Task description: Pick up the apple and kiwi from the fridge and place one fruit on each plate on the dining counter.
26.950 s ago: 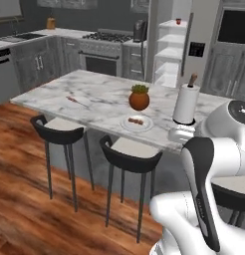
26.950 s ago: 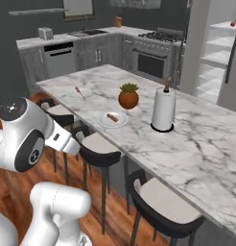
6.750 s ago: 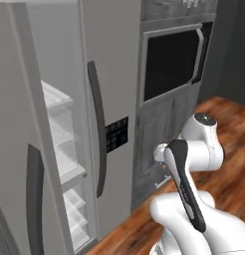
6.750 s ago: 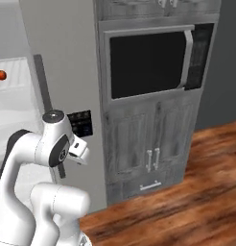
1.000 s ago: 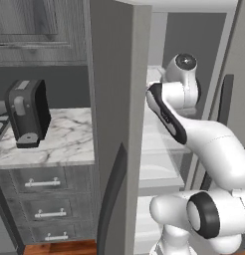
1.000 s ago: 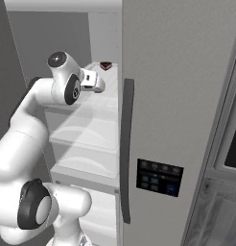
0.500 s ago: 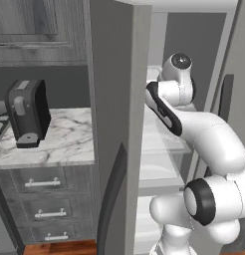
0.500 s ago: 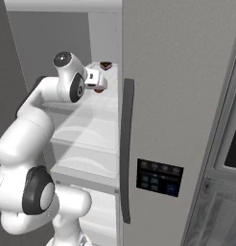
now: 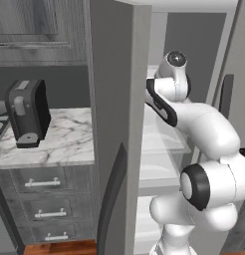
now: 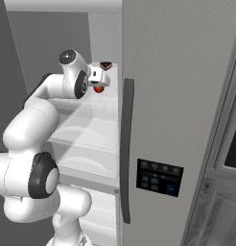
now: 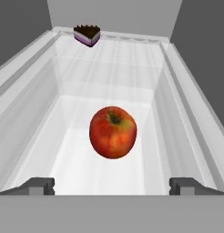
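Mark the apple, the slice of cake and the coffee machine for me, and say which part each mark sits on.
apple (image 11: 113, 133): hand view, middle of its red skin.
slice of cake (image 11: 87, 35): hand view, its front side.
coffee machine (image 9: 28, 114): left base view, its dark front.

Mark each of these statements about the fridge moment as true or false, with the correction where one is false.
1. The apple sits on a clear fridge shelf, ahead of the gripper. True.
2. The gripper is shut on the apple. False: its jaws stand wide open, one fingertip to either side, and the apple lies free beyond them.
3. A wedge of cake sits at the back of the same shelf. True.
4. The apple touches the cake. False: bare shelf lies between them.
5. A dark coffee machine stands on the marble worktop beside the fridge. True.
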You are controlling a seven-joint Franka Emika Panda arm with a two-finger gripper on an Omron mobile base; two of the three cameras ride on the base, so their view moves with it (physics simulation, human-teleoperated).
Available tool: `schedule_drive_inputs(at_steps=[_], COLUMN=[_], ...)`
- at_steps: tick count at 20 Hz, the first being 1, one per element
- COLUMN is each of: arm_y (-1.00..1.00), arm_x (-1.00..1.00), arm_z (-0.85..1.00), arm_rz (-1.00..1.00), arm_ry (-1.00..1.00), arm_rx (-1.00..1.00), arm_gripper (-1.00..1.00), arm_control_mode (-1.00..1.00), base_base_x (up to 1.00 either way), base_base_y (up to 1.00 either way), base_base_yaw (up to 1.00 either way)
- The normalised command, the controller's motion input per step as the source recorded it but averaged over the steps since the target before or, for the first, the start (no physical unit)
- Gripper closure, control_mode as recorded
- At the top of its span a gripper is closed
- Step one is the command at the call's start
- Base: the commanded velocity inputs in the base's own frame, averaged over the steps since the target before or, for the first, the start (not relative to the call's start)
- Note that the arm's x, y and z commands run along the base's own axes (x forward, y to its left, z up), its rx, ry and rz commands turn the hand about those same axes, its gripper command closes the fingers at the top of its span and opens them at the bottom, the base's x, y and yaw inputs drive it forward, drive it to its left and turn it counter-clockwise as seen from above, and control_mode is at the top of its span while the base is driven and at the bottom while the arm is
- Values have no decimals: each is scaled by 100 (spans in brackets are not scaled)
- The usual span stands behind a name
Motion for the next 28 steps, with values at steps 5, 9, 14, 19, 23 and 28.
schedule_drive_inputs(at_steps=[5,9,14,19,23,28], arm_y=[0,0,0,0,0,-1], arm_x=[33,35,16,6,19,21], arm_z=[-18,-9,-4,-18,-16,-12], arm_rz=[0,0,0,0,0,0], arm_ry=[0,0,0,0,0,0], arm_rx=[0,0,0,0,0,0], arm_gripper=[-100,-100,-100,-100,-100,-100], arm_control_mode=[-100,-100,-100,-100,-100,-100], base_base_x=[0,0,0,0,0,0], base_base_y=[0,0,0,0,0,0], base_base_yaw=[0,0,0,0,0,0])
